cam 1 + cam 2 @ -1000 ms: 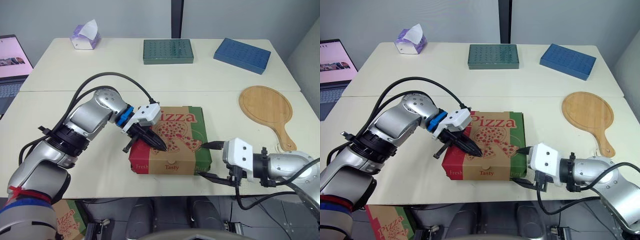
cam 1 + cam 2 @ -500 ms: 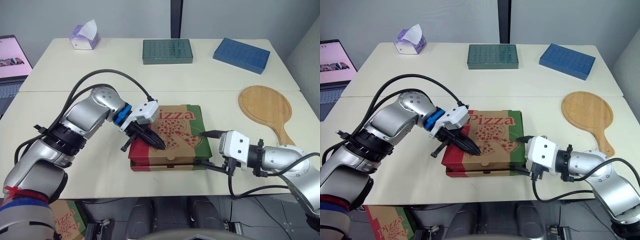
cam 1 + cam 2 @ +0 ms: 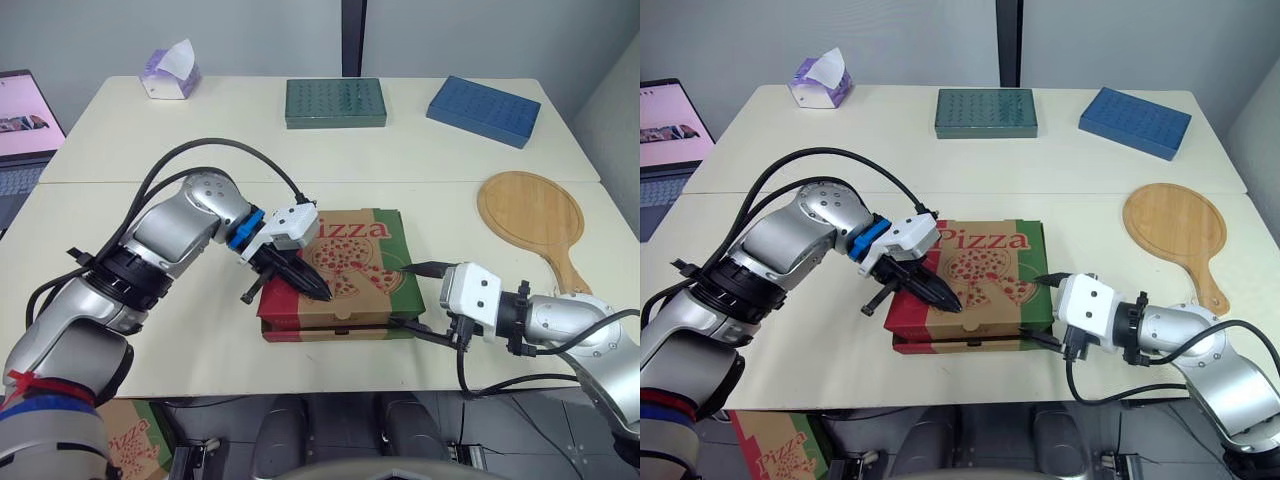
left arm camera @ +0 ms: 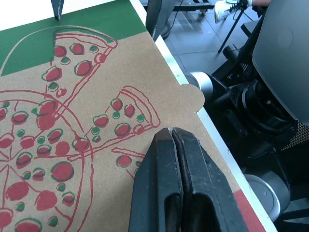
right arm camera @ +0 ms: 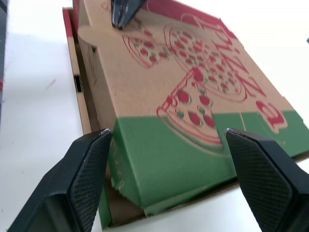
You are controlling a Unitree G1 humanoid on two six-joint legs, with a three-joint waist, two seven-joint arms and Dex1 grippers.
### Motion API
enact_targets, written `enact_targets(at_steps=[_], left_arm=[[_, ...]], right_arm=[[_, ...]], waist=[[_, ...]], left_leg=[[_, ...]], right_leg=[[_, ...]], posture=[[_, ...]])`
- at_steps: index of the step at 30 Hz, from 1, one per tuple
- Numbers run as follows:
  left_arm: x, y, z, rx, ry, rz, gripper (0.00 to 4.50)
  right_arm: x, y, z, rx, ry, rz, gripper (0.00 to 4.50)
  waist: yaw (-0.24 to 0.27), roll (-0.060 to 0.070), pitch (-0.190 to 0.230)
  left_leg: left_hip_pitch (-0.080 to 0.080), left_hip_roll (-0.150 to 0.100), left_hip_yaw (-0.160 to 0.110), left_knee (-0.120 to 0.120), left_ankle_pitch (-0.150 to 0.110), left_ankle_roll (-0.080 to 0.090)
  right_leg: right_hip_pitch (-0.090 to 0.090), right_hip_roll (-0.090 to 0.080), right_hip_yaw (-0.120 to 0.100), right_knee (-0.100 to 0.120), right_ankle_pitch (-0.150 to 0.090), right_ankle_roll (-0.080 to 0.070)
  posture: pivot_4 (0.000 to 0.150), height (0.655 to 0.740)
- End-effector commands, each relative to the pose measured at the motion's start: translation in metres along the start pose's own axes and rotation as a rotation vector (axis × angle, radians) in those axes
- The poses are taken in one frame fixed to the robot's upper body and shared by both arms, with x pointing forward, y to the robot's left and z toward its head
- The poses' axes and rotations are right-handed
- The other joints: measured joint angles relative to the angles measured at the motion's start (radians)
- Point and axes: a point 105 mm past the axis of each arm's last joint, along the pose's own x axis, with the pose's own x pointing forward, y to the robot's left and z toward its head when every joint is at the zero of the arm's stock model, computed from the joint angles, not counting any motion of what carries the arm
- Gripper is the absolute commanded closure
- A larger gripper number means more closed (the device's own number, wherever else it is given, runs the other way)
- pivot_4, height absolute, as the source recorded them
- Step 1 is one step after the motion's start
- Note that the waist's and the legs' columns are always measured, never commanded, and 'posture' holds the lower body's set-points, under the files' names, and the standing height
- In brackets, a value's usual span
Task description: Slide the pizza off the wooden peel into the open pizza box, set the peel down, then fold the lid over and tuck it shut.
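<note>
Pizza box (image 3: 350, 270): on the table (image 3: 200, 130), lid lying flatter than a second ago.
Left gripper (image 3: 318, 293): fingers pressed together, tip on the lid.
Right gripper (image 3: 405, 296): spread wide at the box's right side, empty.
Wooden peel (image 3: 530, 215): well apart.

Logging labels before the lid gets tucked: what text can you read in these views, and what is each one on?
"Pizza": red letters on the lid of the pizza box.
"Pizza": red letters on a second box, seen below the table's near edge.
Laptop screen: whatever it shows is too blurred to read.
</note>
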Motion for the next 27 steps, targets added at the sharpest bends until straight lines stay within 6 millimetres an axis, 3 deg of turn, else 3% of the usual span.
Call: enact_targets(at_steps=[1,10,18,21,27], left_arm=[[0.005,-0.003,-0.003,0.021,0.034,-0.022,4.50],[0.005,-0.003,-0.008,0.025,0.056,-0.022,4.50],[0.005,-0.001,-0.006,0.026,0.046,-0.014,4.50],[0.005,0.000,-0.004,0.025,0.034,-0.010,4.50],[-0.004,0.003,0.005,0.033,0.002,0.028,4.50]], right_arm=[[0.001,0.000,0.001,-0.057,0.005,-0.013,0.47],[-0.001,0.006,-0.001,-0.065,0.004,-0.001,0.47],[-0.016,-0.010,0.027,0.223,-0.163,-0.025,0.47],[-0.002,-0.013,0.016,0.199,-0.102,-0.044,1.05],[0.025,0.003,0.009,0.166,-0.082,0.039,3.00]], waist=[[0.000,0.000,0.000],[0.000,0.000,0.000],[-0.001,0.000,0.000],[0.001,0.000,0.000],[0.000,0.000,0.000]], left_leg=[[0.000,0.000,0.000,0.000,0.000,0.000],[0.000,0.000,0.000,0.000,0.000,0.000],[0.000,0.000,0.000,0.000,0.000,0.000],[0.000,0.000,0.000,0.000,0.000,0.000],[0.000,0.000,0.000,-0.001,0.000,0.000]], right_leg=[[0.000,0.000,0.000,0.000,0.000,0.000],[0.000,0.000,0.000,0.000,0.000,0.000],[0.000,0.000,0.000,0.000,0.000,0.000],[0.000,0.000,0.000,0.000,0.000,0.000],[-0.001,0.000,0.000,0.000,0.000,0.000]], posture=[[0.150,0.7400],[0.150,0.7400],[0.150,0.7400],[0.150,0.7400],[0.150,0.7400]])
